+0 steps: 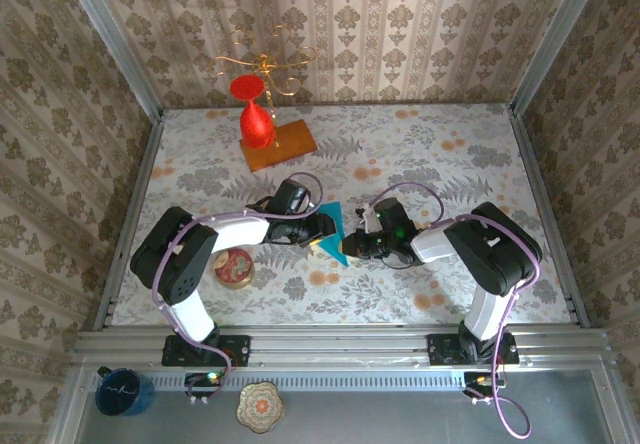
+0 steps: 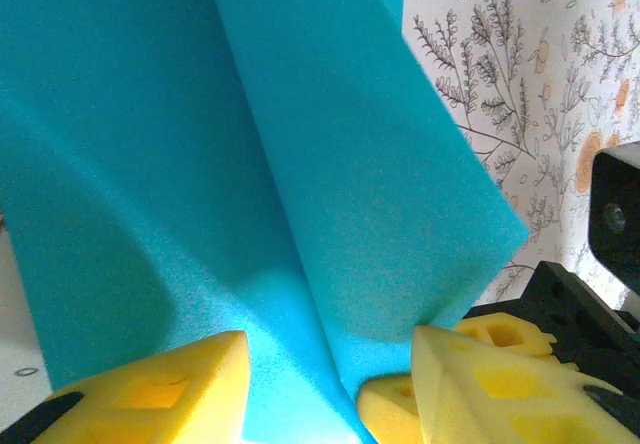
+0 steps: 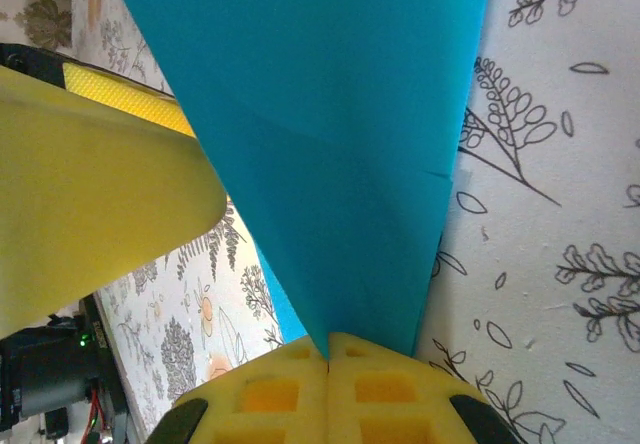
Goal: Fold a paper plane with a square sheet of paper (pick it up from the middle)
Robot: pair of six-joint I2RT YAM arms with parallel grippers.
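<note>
floral tabletop; teal paper clamped by closed right fingers, standing between parted left fingers

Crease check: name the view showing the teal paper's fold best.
Left wrist: the paper is close, its crease running down between the fingers. Right wrist shows a pointed flap; top external, a small sliver.

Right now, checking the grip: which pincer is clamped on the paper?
The right pincer: its fingertips meet on the paper, while the left pincer's stand apart.
</note>
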